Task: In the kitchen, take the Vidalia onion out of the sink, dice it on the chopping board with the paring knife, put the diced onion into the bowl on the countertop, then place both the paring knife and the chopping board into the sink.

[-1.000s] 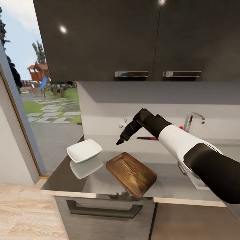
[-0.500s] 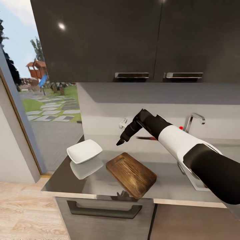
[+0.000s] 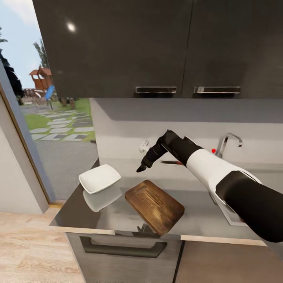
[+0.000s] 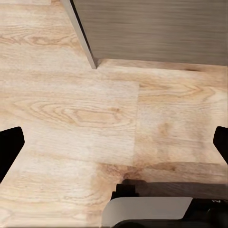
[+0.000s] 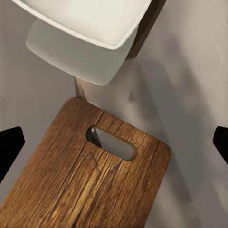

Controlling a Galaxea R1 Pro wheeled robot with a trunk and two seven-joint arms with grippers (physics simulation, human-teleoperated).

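No brand, label or writing can be read on anything in view. The chopping board [image 3: 155, 205] is seen lying flat near the front edge of the countertop [image 3: 196, 196], turned at an angle, one corner just reaching over that edge; it is dark brown streaked wood with rounded corners, and its slot-shaped handle hole [image 5: 110, 143] is at the end towards the bowl [image 3: 99, 178]. The glossy white squarish bowl is set near the left edge of the countertop, apart from the board. The paring knife [image 3: 171, 162] is partly hidden behind the right arm, by the back edge near the sink [image 3: 232, 218] and its chrome tap [image 3: 228, 142]. The right gripper [image 3: 142, 166] is held above the countertop, holding nothing, its fingertips spread wide in the right wrist view. The left gripper [image 4: 114, 147] is likewise spread wide and empty over a wooden floor [image 4: 71, 114].
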